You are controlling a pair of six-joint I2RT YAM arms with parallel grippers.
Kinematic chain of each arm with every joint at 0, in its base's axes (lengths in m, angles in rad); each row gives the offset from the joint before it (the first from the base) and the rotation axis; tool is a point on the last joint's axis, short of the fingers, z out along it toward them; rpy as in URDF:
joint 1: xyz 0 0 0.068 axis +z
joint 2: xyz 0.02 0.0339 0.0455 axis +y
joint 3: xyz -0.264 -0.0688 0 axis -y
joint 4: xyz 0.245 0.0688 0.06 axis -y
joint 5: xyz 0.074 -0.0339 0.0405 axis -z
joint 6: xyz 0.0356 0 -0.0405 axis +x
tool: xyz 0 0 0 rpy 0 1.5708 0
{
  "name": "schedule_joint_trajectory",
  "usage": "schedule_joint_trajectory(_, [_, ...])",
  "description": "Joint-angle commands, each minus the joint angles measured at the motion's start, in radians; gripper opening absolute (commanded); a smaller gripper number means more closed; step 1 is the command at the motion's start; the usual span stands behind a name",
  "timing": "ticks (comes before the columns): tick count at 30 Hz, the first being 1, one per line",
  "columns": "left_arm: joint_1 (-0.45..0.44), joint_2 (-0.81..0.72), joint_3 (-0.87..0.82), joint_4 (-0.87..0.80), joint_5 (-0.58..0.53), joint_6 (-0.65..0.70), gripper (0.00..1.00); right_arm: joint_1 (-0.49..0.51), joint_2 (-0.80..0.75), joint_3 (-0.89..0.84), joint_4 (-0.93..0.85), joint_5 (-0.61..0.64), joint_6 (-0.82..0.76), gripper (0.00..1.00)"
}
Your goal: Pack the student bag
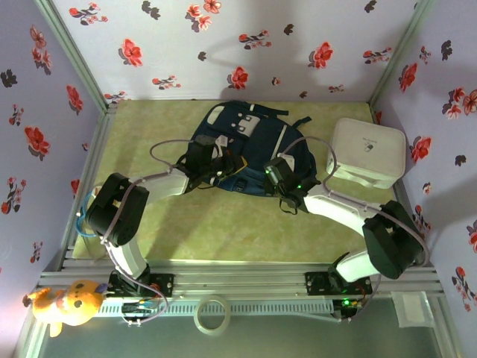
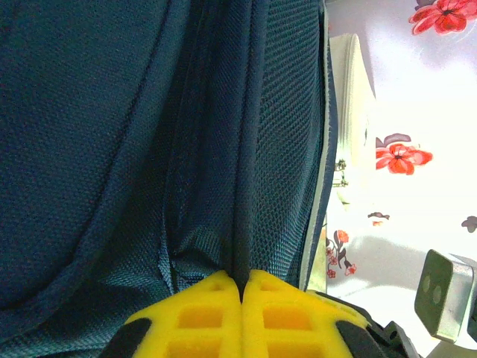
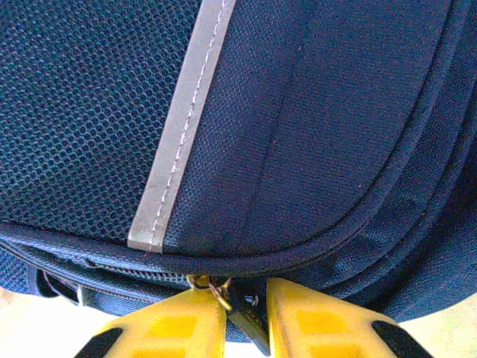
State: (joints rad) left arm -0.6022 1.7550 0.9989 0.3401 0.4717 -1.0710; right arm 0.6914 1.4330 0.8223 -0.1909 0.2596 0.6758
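Note:
The navy student bag [image 1: 242,145] lies on the green mat at the back middle, with white patches at its far end. My left gripper [image 1: 222,168] is at the bag's near left side; its yellow pads [image 2: 216,309] are shut on a dark fold of the bag's fabric [image 2: 246,224]. My right gripper [image 1: 271,174] is at the bag's near right edge. In the right wrist view its jaws stand slightly apart, with the dark zipper pull [image 3: 244,312] and its metal ring hanging in the gap [image 3: 246,298], under a grey stripe [image 3: 182,127].
A white rounded-square box [image 1: 367,151] stands right of the bag by the right wall. An orange stuffed toy [image 1: 67,302] and a tape roll [image 1: 211,313] lie by the front rail. Flowered walls close in three sides.

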Motion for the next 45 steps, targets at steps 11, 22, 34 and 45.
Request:
schedule_joint_trajectory(11, [0.015,-0.027,0.019,0.034,0.058,0.034,0.0,-0.037,-0.035,-0.001,-0.069,0.144,-0.037,0.14])
schedule_joint_trajectory(22, [0.046,-0.031,-0.007,0.027,0.057,0.044,0.0,-0.112,-0.126,-0.069,-0.1,0.154,-0.042,0.07])
schedule_joint_trajectory(34, [0.13,-0.112,-0.034,-0.086,0.034,0.119,0.35,-0.107,-0.043,0.039,-0.01,-0.063,-0.191,0.0])
schedule_joint_trajectory(45, [0.232,-0.261,-0.169,-0.121,-0.019,0.089,0.59,0.032,0.186,0.27,0.07,-0.228,-0.264,0.0])
